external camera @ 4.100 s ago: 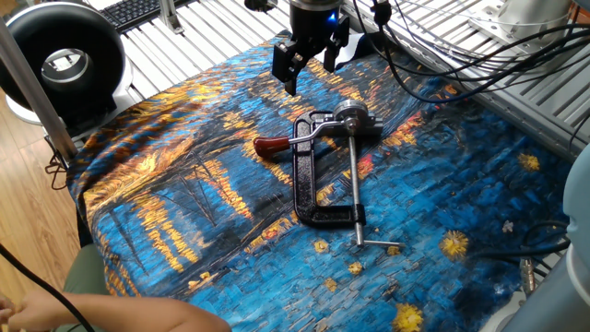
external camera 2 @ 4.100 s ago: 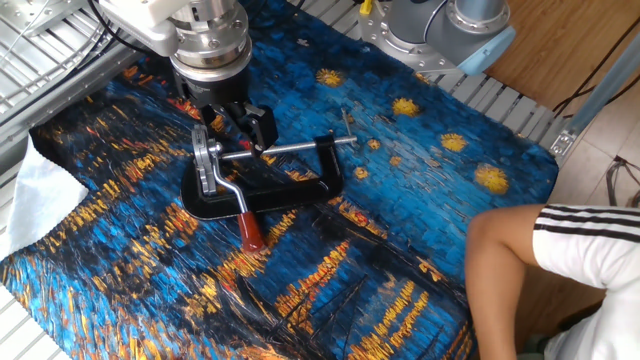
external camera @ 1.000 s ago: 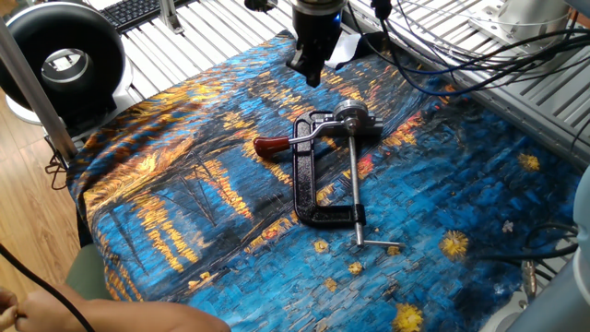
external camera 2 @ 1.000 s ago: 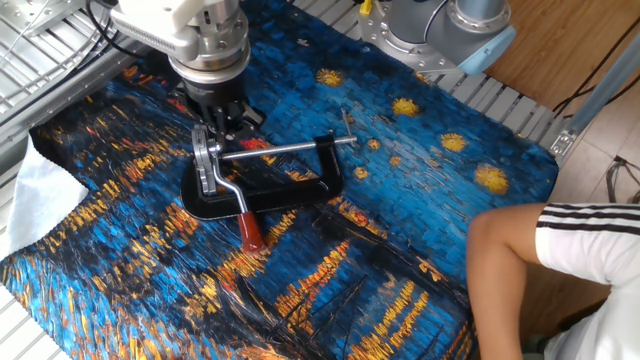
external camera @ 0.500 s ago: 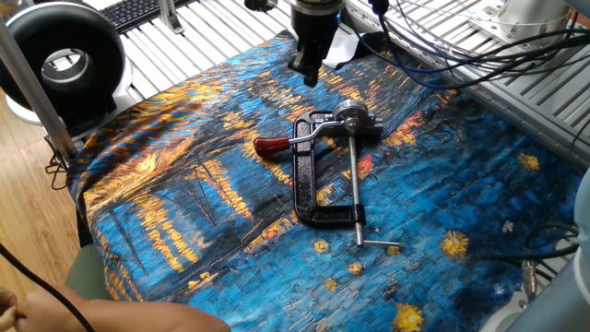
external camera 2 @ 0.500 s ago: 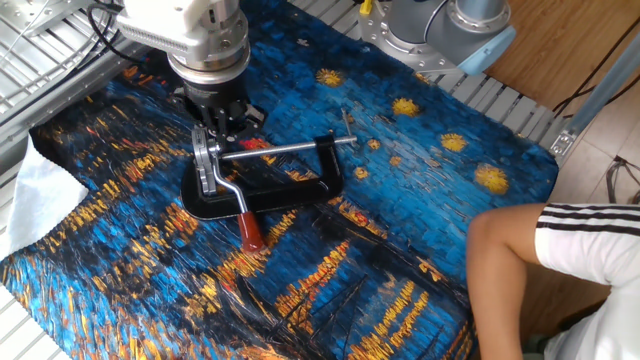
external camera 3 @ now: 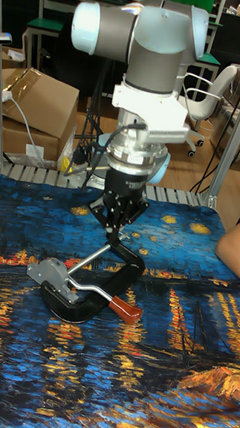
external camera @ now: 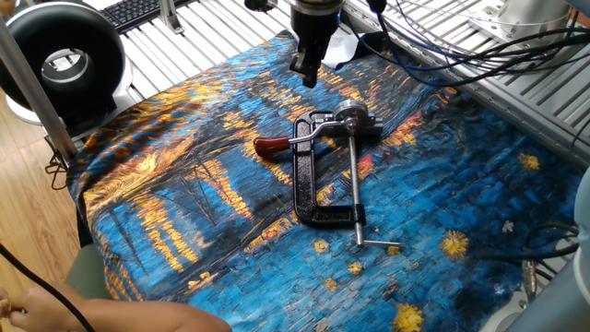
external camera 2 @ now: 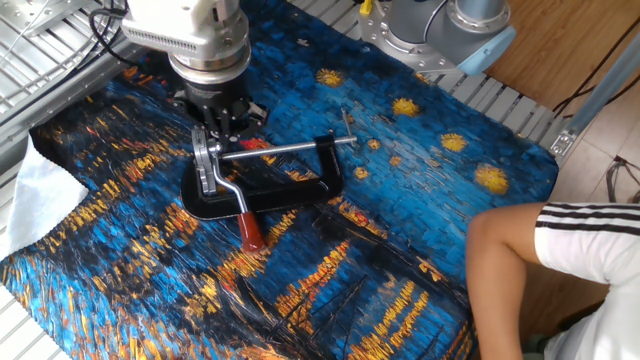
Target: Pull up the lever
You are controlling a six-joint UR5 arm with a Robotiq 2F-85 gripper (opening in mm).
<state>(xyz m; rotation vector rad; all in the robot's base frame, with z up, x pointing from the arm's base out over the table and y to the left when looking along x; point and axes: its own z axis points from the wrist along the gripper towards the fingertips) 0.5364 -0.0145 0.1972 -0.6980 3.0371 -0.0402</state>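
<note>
The lever [external camera: 297,138] is a thin silver arm running from a round silver hub [external camera: 350,117] to a dark red sleeve [external camera: 272,145], and it lies low against the black C-clamp frame [external camera: 304,189]. The lever [external camera 2: 227,190] ends in its red sleeve [external camera 2: 250,232] pointing toward the cloth's front. In the tall view the lever [external camera 3: 91,290] rests flat. My gripper [external camera: 306,72] hangs above the cloth just beyond the hub end, shut and holding nothing. It [external camera 2: 222,120] touches neither clamp nor lever; its fingertips [external camera 3: 112,228] are pressed together.
The clamp's long screw rod [external camera: 353,189] with a cross pin points toward the near edge. A person's bent arm is at the table's side. A black round device [external camera: 60,55] and a white cloth [external camera 2: 35,205] sit off the painted cloth.
About four seconds ago the fingers stood spread; now they are together. Over the last second the gripper has hardly moved. The lever has not moved.
</note>
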